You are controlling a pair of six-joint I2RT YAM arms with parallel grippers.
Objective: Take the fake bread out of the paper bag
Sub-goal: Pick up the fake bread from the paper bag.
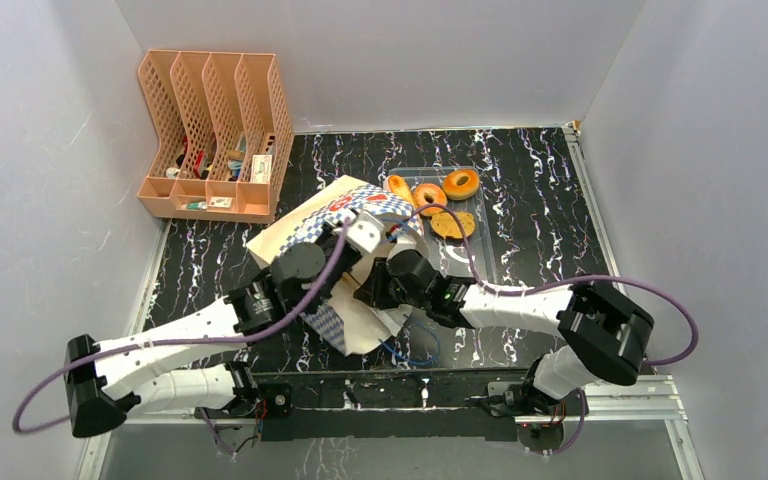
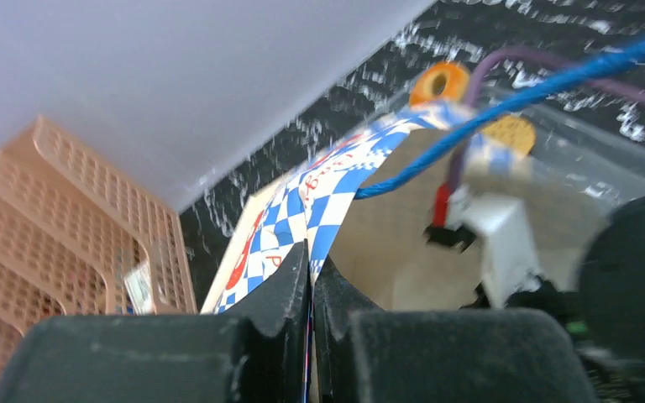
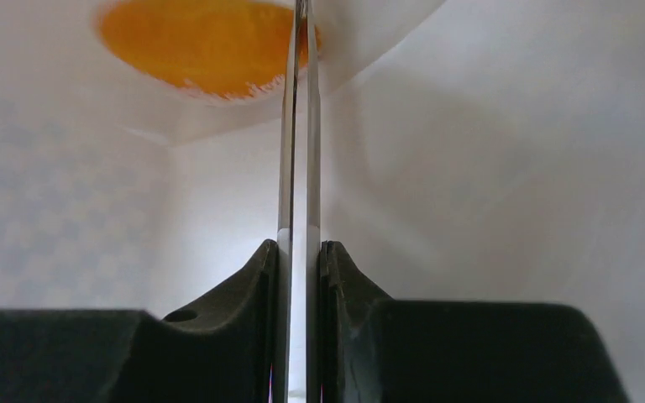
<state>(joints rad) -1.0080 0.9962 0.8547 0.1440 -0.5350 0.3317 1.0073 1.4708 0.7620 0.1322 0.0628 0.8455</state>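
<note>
The paper bag (image 1: 305, 225) lies on its side, its checkered mouth facing right. My left gripper (image 1: 345, 235) (image 2: 312, 260) is shut on the bag's checkered rim (image 2: 327, 193), holding the mouth up. My right gripper (image 3: 300, 248) is inside the bag (image 3: 487, 151), shut on thin metal tongs (image 3: 300, 126); from above its fingers show at the bag's mouth. The nearly closed tong tips reach an orange piece of fake bread (image 3: 201, 38) deep in the bag. Two glazed rings (image 1: 460, 184) (image 1: 428, 196), a golden loaf (image 1: 397, 186) and a toast slice (image 1: 453, 225) lie in the clear tray (image 1: 500, 215).
A peach mesh file organizer (image 1: 215, 135) (image 2: 67, 210) stands at the back left. The bag's blue cord handle (image 1: 415, 345) trails on the marbled table near the front edge. White walls close in on three sides.
</note>
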